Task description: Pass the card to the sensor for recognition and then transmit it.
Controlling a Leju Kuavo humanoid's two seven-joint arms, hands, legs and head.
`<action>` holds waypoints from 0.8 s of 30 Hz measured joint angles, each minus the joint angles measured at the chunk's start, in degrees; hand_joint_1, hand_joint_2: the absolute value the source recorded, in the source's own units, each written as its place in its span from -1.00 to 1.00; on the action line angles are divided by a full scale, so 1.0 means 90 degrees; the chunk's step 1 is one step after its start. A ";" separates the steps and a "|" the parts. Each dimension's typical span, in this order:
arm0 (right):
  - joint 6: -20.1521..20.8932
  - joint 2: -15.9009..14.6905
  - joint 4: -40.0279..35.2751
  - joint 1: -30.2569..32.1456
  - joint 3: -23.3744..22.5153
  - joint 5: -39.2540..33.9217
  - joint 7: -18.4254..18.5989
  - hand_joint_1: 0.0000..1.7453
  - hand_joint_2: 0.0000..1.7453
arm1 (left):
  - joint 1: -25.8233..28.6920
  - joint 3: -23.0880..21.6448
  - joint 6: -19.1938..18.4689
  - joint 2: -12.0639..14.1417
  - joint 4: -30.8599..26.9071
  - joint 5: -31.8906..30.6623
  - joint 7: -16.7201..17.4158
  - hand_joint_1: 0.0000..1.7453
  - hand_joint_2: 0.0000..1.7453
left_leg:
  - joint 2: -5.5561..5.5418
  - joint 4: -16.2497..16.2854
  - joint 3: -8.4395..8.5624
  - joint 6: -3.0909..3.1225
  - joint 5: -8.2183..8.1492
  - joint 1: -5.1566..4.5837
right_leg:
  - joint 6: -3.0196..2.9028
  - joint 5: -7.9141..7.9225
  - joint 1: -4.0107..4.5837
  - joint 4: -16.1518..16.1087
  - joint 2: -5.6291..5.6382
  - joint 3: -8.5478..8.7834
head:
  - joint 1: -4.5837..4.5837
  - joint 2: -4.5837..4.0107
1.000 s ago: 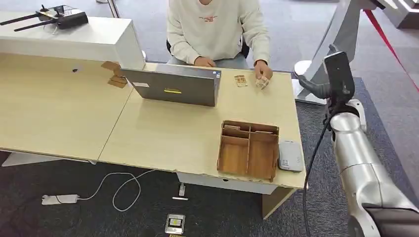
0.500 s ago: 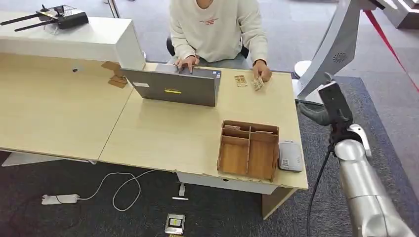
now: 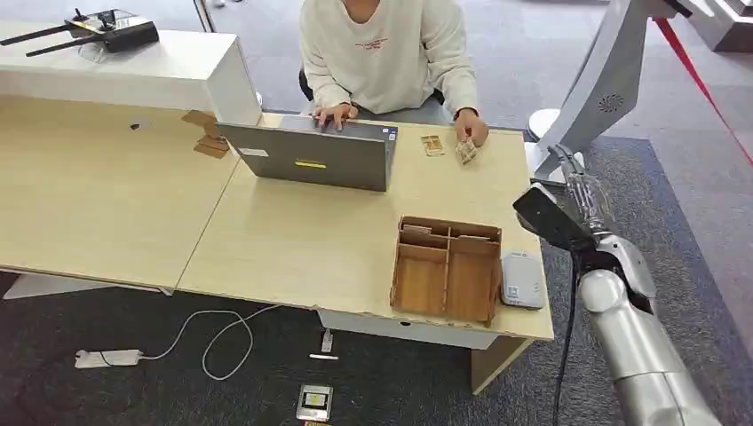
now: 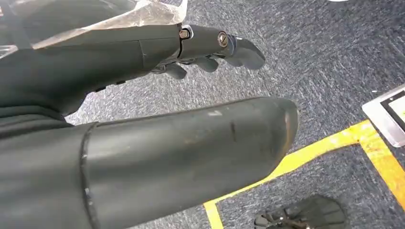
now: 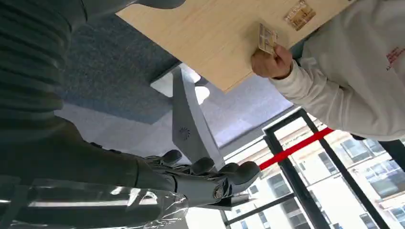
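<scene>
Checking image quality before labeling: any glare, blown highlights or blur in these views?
Head view: even lighting, sharp; the card in the person's hand is small but legible as a card. Right wrist view: windows behind the right hand are blown out, and plastic wrap near the wrist glares; desk well exposed. Left wrist view: the left hand is dark, the near thumb slightly soft, carpet sharp.

**Desk and what lies on it**

A light wooden desk (image 3: pixel 293 240) stands on dark grey carpet (image 3: pixel 133 390). On it: a grey laptop (image 3: pixel 311 155) near the far edge, a wooden divided tray (image 3: pixel 448 268) at the near right, and a white sensor (image 3: pixel 522 280) just beside the tray. Two cards (image 3: pixel 432 145) lie by the far edge; one seems pinched in a person's hand (image 3: pixel 471 133). A white raised counter (image 3: pixel 133 71) adjoins at far left.
</scene>
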 joint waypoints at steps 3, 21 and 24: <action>0.0078 0.0051 -0.0083 0.0057 0.0187 0.0294 0.0000 -1.00 1.00 | -0.0017 0.0000 -0.0034 0.0000 0.0000 -0.0002 0.0020 -1.00 -1.00 | 0.0000 0.0000 0.0000 0.0000 0.0000 0.0000 | 0.0000 0.0000 0.0000 0.0000 0.0000 0.0000 | 0.0000 0.0000; 0.1308 0.0078 -0.0522 0.0212 0.0580 0.0657 0.0085 -1.00 1.00 | -0.0052 0.0000 -0.0112 0.0036 0.0000 0.0080 0.0061 -1.00 -1.00 | 0.0000 0.0001 -0.0001 0.0000 0.0000 0.0000 | 0.0000 0.0000 -0.0001 0.0000 0.0000 -0.0002 | 0.0000 0.0000; 0.1567 0.0007 -0.0668 0.0215 0.0600 0.0655 0.0146 -1.00 1.00 | -0.0049 0.0000 -0.0139 0.0053 0.0000 0.0100 0.0061 -1.00 -1.00 | 0.0001 0.0001 -0.0001 0.0000 0.0000 0.0000 | 0.0000 0.0000 -0.0001 0.0000 0.0000 -0.0002 | 0.0002 0.0000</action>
